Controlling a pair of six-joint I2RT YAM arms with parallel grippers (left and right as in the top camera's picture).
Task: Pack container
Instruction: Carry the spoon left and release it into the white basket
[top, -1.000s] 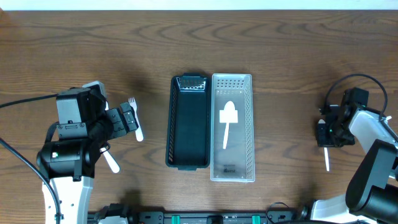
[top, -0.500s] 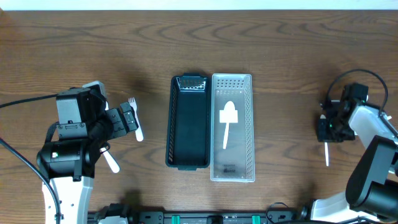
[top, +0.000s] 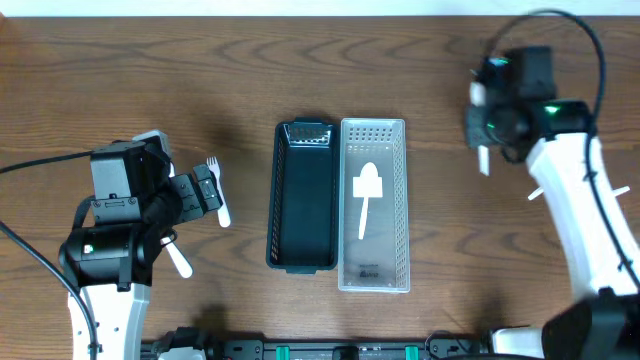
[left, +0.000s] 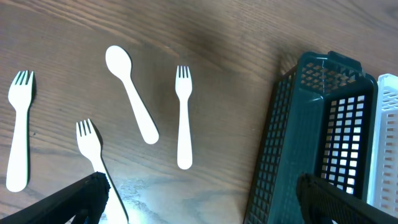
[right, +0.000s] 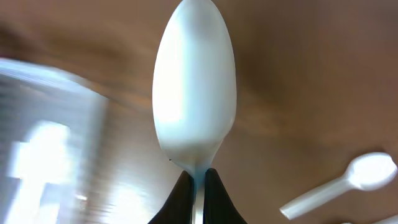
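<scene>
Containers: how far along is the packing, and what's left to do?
Done: one spoon lies in the white container. In hand: the right gripper grips a second spoon right of that container. Remaining: the black container looks empty; three forks and a loose spoon lie on the table at the left, more utensils at the right.

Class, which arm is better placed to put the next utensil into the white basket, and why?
Right. The right gripper is shut on a white spoon and hangs near the white basket. The left gripper is open, holding nothing, above loose forks farther away.
</scene>
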